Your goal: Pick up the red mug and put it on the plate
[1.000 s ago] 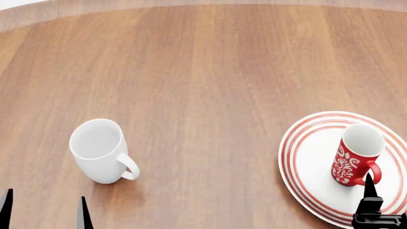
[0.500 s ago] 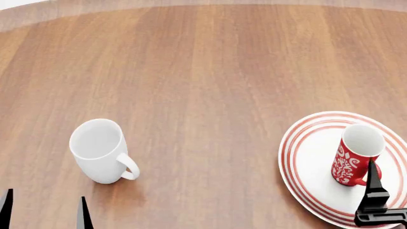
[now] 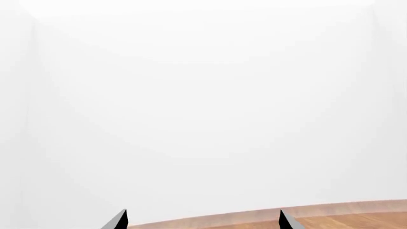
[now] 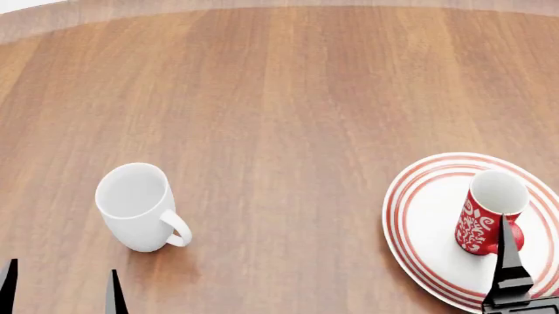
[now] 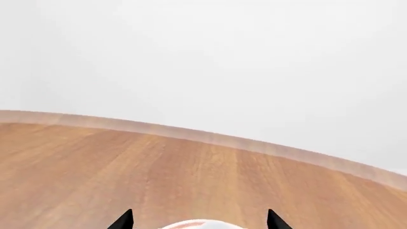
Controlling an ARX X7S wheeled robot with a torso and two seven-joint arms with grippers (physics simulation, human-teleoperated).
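Red mug stands upright on the ringed plate at the right of a wooden tabletop [image 4: 288, 98].

At far left, the left gripper [image 4: 61, 291] shows two dark fingertips [image 4: 114, 291] spread apart over bare wood, its jaws open and holding nothing. Just beyond it a plain white mug [image 4: 140, 206] sits on the tabletop, handle turned to the right. Well to the right, the plate [image 4: 419, 216] carries the red mug [image 4: 487, 212], its handle facing the robot. The right gripper [image 5: 198, 220] hovers at the plate's near edge; its wrist view shows the jaws parted, gripping nothing, with the plate's rim between the tips.
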